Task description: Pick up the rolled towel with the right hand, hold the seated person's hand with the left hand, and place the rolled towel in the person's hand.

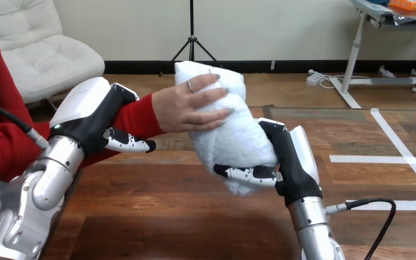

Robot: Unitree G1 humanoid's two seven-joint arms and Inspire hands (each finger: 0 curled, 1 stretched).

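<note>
A white rolled towel (225,130) stands tilted in mid-air above the table, at the middle of the head view. My right hand (290,157) grips its lower end from the right, thumb curled under it. The person's hand (192,108) comes in from the left on a red sleeve and lies over the towel's upper part, fingers spread across it. My left hand (95,116) sits at the person's wrist, its fingers closed beside the red sleeve and its thumb below it.
The wooden table (157,216) stretches below both arms. The person's red-sleeved arm (0,141) fills the left edge behind my left forearm.
</note>
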